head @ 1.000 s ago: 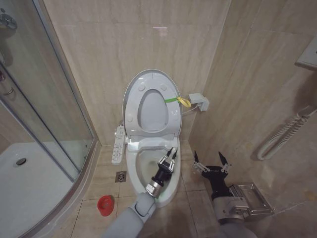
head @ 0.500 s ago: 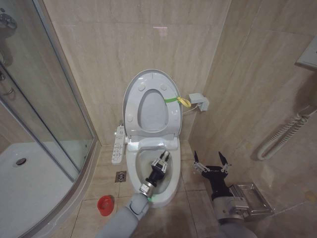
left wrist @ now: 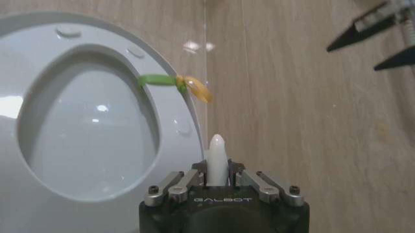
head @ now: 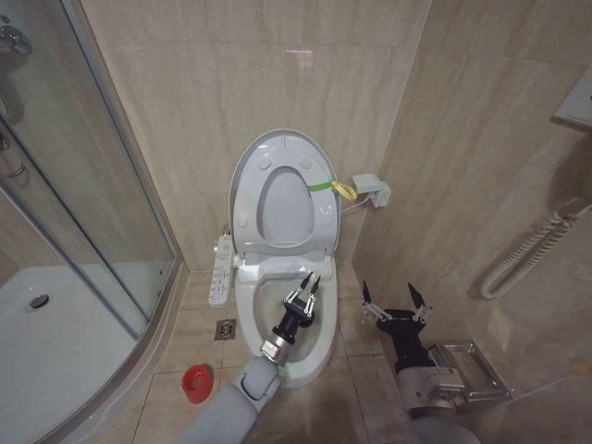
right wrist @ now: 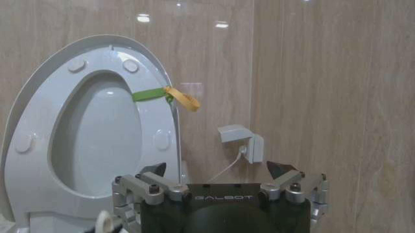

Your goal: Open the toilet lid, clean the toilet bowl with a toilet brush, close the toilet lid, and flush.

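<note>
The toilet lid (head: 282,190) stands raised against the back wall with the ring seat up against it; a green-yellow band (head: 331,188) hangs at its edge. It shows too as the lid (left wrist: 84,131) and the lid (right wrist: 84,141). Below it the toilet bowl (head: 264,307) lies uncovered, white inside. My left gripper (head: 309,283) hovers over the bowl, shut on the toilet brush's white handle, whose tip (left wrist: 216,148) pokes up between the fingers; the bristle head is hidden. The red cup holder (head: 195,382) sits on the floor left of the toilet. My right gripper (head: 388,294) hangs open to the toilet's right.
A glass shower enclosure (head: 83,185) and white shower tray (head: 55,342) take up the left. A control panel (head: 221,268) hangs beside the bowl, and a floor drain (head: 225,329) lies near it. A wall box (head: 372,191) and a coiled hose (head: 527,250) sit on the right.
My left gripper with the brush handle has shifted from the bowl's right side towards its middle, then slightly towards the lid. The right arm has not moved.
</note>
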Motion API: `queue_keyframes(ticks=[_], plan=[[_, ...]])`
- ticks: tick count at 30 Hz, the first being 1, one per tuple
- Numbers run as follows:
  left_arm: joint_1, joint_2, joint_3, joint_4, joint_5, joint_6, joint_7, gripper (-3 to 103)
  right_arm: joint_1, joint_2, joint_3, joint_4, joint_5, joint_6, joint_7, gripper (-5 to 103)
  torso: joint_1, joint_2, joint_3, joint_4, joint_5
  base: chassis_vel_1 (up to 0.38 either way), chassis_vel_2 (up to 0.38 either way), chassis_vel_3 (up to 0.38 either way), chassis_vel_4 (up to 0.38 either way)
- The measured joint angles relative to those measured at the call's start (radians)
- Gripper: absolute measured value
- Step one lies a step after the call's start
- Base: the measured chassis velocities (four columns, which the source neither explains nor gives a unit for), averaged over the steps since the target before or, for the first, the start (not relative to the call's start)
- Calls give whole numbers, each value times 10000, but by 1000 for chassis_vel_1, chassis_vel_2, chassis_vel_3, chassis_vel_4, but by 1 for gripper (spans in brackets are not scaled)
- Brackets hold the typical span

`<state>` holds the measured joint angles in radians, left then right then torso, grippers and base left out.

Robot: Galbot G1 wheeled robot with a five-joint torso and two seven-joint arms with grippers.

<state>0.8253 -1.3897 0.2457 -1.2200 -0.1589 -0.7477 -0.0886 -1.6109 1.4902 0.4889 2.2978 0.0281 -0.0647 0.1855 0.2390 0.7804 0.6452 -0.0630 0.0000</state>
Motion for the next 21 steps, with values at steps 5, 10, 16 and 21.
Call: queue_keyframes(ticks=[5, 10, 16, 21], plan=[[-9, -280, -135, 836, 231, -318, 36, 22, 0, 0, 0, 0, 0, 0, 0, 100, 0, 0, 0, 0, 0, 0, 0, 0, 0], [-153, -154, -406, 1392, 296, -411, 108, 22, 0, 0, 0, 0, 0, 0, 0, 100, 0, 0, 0, 2, 0, 0, 0, 0, 0], [-341, -114, -670, 1893, 358, -592, 142, 22, 0, 0, 0, 0, 0, 0, 0, 100, 0, 0, 0, 0, 0, 0, 0, 0, 0], [-281, -56, -713, 1799, 349, -614, 137, 22, 0, 1, -1, 0, 0, 0, 0, 100, 0, 0, 0, 2, 0, 0, 0, 0, 0]])
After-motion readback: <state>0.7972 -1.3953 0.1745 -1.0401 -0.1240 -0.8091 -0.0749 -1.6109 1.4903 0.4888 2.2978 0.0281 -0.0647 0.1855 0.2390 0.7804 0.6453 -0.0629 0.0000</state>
